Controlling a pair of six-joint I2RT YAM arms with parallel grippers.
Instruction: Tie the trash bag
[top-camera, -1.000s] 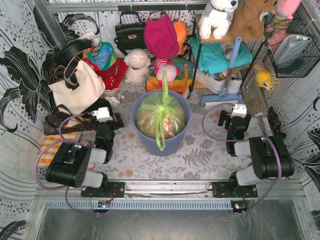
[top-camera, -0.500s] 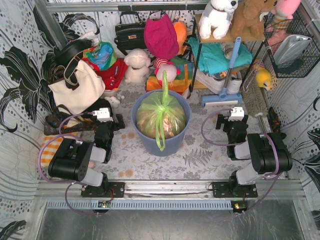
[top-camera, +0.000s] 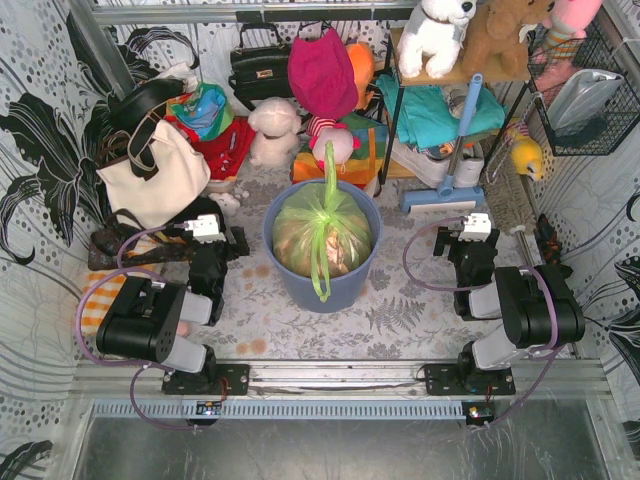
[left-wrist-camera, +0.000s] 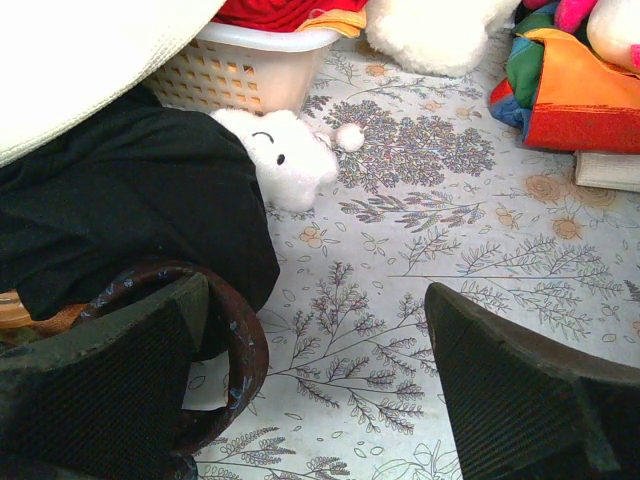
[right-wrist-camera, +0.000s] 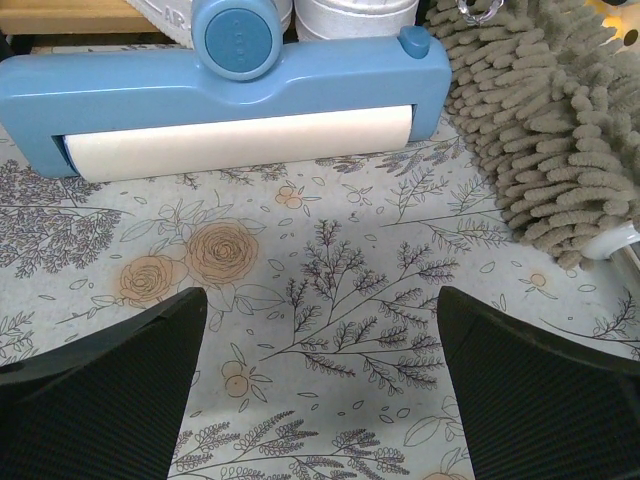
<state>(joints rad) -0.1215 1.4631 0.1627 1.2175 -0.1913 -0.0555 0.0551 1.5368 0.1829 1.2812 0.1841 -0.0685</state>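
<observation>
The trash bag (top-camera: 322, 232), thin light-green plastic with tan paper showing through, sits in the round blue-grey bin (top-camera: 345, 285) at the middle of the floor. One handle strip (top-camera: 329, 165) stands up at the back. Another (top-camera: 320, 275) hangs over the front rim. My left gripper (left-wrist-camera: 315, 300) is open over the patterned floor left of the bin, with nothing between its fingers. Right of the bin, my right gripper (right-wrist-camera: 320, 300) is open too, also empty. Both are apart from the bag, which neither wrist view shows.
A dark strap loop (left-wrist-camera: 235, 330) and black cloth (left-wrist-camera: 130, 220) lie by my left finger, with a small white plush (left-wrist-camera: 285, 160) and a white basket (left-wrist-camera: 240, 70) beyond. A blue mop head (right-wrist-camera: 230, 90) and grey chenille mop (right-wrist-camera: 560, 120) lie ahead of the right gripper. The cream tote bag (top-camera: 155, 170) leans far left.
Both arms shifted slightly early in the second and have stood still since. Both grippers stay open. The bag and bin have not moved.
</observation>
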